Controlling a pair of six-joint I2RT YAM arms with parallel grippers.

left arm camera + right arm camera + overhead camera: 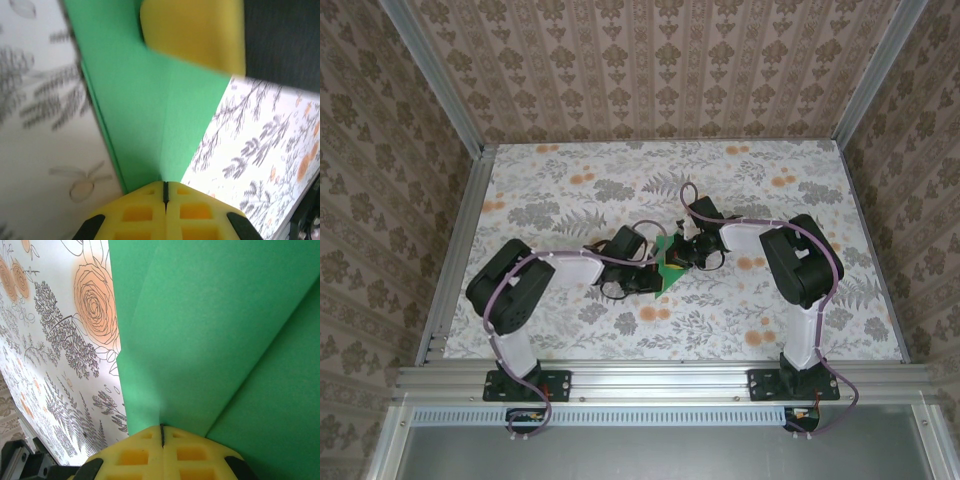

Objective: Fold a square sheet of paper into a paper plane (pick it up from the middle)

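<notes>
Under the closed tips of the left pincer (165,189) sits a corner of the sheet of paper (150,110). The jaws are pressed together with no gap, and a crease in the green sheet runs straight into their seam. Ahead of this pincer the paper fans out wider. At its far end a yellow pad (195,35), apparently belonging to the other arm, rests on it. To either side of the tips lies the flowered table (40,150).

From above, the left pincer (650,278) and the right pincer (688,252) meet over the paper (670,262), which lies between them.

At the right pincer (161,432) the jaws are likewise fully closed on the sheet (215,330). Layered folds spread out ahead of the tips.

My reading is that the work is mid-fold: the square is already creased but is not yet a dart. The next move likely calls for both arms to travel together, keeping the edges aligned so the thin sheet neither tears nor slips.
</notes>
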